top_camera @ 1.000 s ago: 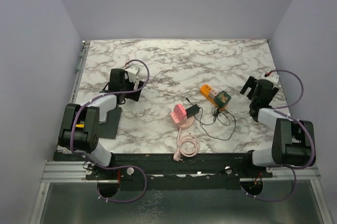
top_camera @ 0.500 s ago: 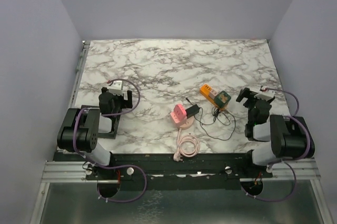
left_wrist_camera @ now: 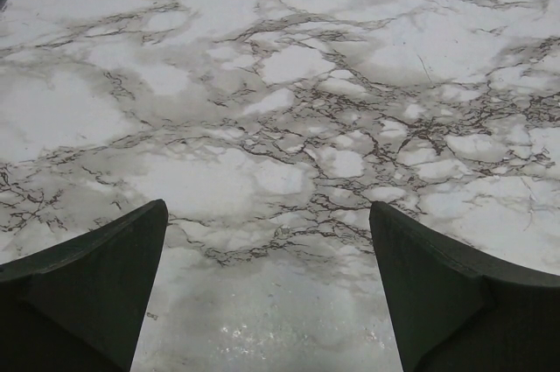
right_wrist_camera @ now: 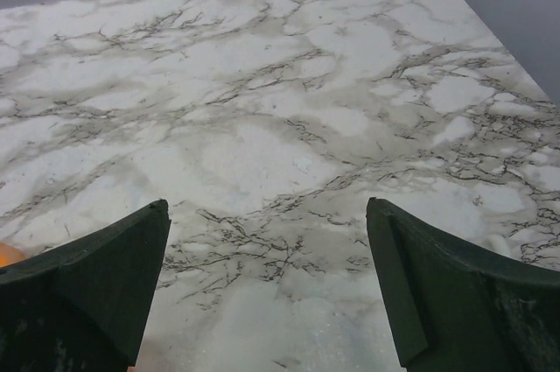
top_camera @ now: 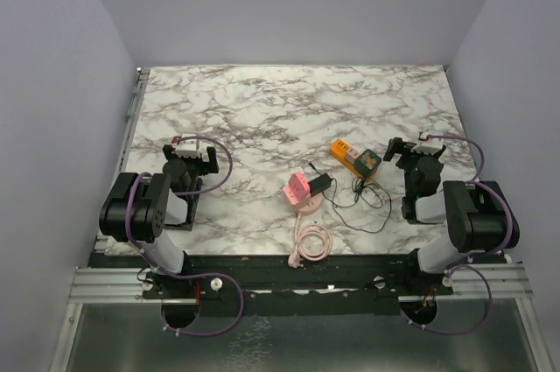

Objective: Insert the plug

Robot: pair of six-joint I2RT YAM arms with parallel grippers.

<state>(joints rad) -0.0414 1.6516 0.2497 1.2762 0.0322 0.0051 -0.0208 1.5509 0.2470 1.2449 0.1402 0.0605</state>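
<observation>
A pink power strip (top_camera: 298, 191) with a coiled pink cord (top_camera: 311, 242) lies at the table's near middle. A black plug (top_camera: 320, 183) with a thin black cable (top_camera: 367, 206) rests against its right side. An orange and green device (top_camera: 357, 157) lies behind to the right. My left gripper (top_camera: 189, 155) is folded back near its base at the left, open and empty, over bare marble (left_wrist_camera: 267, 206). My right gripper (top_camera: 411, 150) is folded back at the right, open and empty (right_wrist_camera: 267, 206).
The marble table (top_camera: 289, 101) runs back to a lilac wall. A black base mat (top_camera: 179, 206) lies under the left arm. An orange edge (right_wrist_camera: 7, 254) shows at the far left of the right wrist view.
Both arms have risen a little. The left gripper moved a little left; the right gripper moved a little left. The plug and the strip have not moved.
</observation>
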